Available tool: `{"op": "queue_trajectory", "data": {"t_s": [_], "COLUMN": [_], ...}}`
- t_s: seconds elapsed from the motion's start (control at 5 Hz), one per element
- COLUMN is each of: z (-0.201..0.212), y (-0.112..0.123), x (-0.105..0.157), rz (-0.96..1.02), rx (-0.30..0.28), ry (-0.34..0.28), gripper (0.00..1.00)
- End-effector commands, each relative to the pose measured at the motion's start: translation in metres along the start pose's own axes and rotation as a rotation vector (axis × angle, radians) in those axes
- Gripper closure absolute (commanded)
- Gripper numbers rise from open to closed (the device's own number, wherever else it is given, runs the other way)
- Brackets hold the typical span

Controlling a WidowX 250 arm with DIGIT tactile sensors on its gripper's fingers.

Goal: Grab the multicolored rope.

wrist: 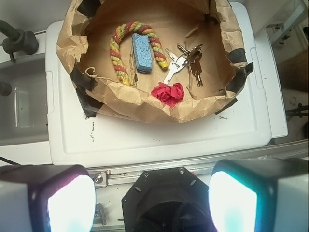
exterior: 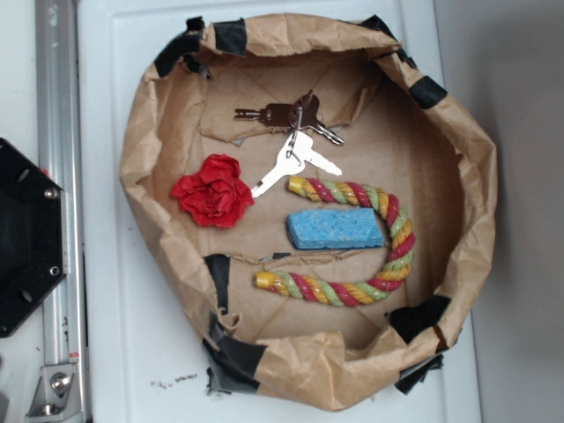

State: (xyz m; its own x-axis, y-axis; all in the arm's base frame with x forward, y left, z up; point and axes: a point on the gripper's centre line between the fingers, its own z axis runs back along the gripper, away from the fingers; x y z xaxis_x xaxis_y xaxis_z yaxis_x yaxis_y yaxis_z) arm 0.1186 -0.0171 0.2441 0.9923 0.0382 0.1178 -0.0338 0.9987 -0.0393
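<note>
gripper point(wrist: 147, 198): nearest thing in wrist view, two fingers point(wrist: 53, 198) at bottom edge, wide apart, nothing between them; not seen in exterior view
fingers: pale glowing pads, dark housings, one at each bottom corner
black base point(wrist: 161, 200): eight-sided plate with screws, between the fingers in wrist view; at left edge in exterior view point(exterior: 26, 238)
rail point(exterior: 57, 211): silver strip beside black base, running along white lid
white lid point(wrist: 159, 140): flat plastic top under the paper bowl, a few dark specks near front edge
paper bowl point(exterior: 480, 176): crumpled brown paper, walls standing up, black tape patches on rim, sits on white lid
rose point(wrist: 168, 93): red fabric, inside bowl at the wall closest to gripper; apart from rope
keys point(wrist: 182, 62): bunch on a ring, silver and darker ones fanned out, just past rose, beside sponge
sponge point(wrist: 142, 52): blue block, lying flat inside the rope's U, close to both legs, contact unclear
rope point(wrist: 123, 46): red, yellow and light-green twisted cord, bent in a U, flat on bowl floor, wraps around sponge on three sides; open ends toward rose side, bend toward far wall in wrist view; in exterior view point(exterior: 388, 256) in right half of bowl, bend at right; well apart from gripper, untouched
gray bin point(wrist: 19, 101): left of white lid, dark pipe above it
</note>
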Motion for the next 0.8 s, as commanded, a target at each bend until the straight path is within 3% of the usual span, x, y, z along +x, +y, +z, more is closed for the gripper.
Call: {"op": "queue_trajectory", "data": {"t_s": [0.0, 0.2, 0.4, 0.6], "z": [0.000, -0.030, -0.055, -0.092], "y": [0.000, -0.005, -0.002, 0.005], "x": [0.000, 0.041, 0.071, 0.102], "rz": [0.000, 0.113, 0.231, 0.432], "rx": [0.000, -0.045, -0.050, -0.030], "ry": [0.000, -0.036, -0.062, -0.041], "gripper": [0.00, 0.00, 0.00, 0.00]}}
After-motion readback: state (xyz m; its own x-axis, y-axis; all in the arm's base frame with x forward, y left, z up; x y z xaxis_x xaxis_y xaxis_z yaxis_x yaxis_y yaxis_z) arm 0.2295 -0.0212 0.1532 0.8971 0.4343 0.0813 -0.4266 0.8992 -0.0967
